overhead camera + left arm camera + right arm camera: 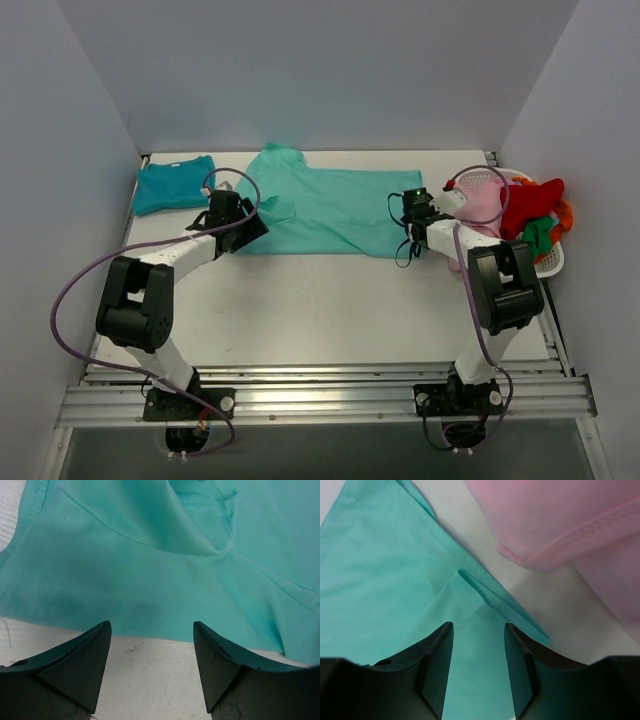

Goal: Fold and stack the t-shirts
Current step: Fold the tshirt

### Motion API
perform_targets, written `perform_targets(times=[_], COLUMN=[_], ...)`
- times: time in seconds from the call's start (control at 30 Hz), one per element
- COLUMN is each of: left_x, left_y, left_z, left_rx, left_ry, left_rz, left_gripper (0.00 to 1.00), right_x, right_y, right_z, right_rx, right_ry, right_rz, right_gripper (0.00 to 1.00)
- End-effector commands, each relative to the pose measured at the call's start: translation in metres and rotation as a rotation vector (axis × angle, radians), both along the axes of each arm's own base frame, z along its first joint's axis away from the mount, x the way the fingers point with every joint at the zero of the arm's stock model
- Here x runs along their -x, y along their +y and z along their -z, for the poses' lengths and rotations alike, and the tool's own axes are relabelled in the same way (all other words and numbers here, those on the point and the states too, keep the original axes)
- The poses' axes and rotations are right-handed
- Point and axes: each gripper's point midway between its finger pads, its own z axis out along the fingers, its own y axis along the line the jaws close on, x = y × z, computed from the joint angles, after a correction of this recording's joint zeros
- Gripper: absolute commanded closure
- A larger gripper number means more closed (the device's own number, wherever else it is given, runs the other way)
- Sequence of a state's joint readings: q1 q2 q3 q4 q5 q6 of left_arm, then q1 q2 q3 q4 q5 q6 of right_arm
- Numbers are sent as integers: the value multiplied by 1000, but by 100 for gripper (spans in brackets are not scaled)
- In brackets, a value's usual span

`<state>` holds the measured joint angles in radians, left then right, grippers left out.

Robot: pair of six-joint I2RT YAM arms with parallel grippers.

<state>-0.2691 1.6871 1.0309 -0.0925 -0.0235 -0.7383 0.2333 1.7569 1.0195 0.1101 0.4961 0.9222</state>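
The light turquoise t-shirt [320, 210] lies spread across the back middle of the table, with creases near its left side [200, 540]. A darker teal-blue t-shirt [173, 185] lies folded at the back left. My left gripper [248, 228] is at the spread shirt's near-left edge. Its jaws [151, 625] stand wide open over bare table, just short of the hem. My right gripper [410, 212] is at the shirt's right edge. Its jaws [478, 625] stand apart, narrower, with flat turquoise cloth [395, 580] lying between the fingers.
A white basket [553, 262] at the right edge holds red [535, 205] and green [537, 238] garments. A pink garment [480, 205] spills from it toward my right gripper [560, 525]. Walls close in the left, back and right.
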Motion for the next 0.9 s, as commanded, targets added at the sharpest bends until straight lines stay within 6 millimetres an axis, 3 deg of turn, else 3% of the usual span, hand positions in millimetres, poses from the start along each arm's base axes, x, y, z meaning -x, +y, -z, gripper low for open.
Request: perform_targets(times=[0.0, 0.3, 0.87], left_x=[-21, -28, -33], left_y=[-3, 0, -2], left_z=[-13, 2, 14], left_rx=[-1, -5, 1], left_ry=[-76, -52, -49], left_rz=[7, 11, 21], left_gripper=[25, 26, 26], right_x=[-26, -41, -31], right_y=[4, 10, -16], right_z=[-15, 14, 24], right_rx=[6, 9, 18], right_ry=[-52, -6, 17], right_rz=[-7, -22, 20], right_gripper=[60, 62, 66])
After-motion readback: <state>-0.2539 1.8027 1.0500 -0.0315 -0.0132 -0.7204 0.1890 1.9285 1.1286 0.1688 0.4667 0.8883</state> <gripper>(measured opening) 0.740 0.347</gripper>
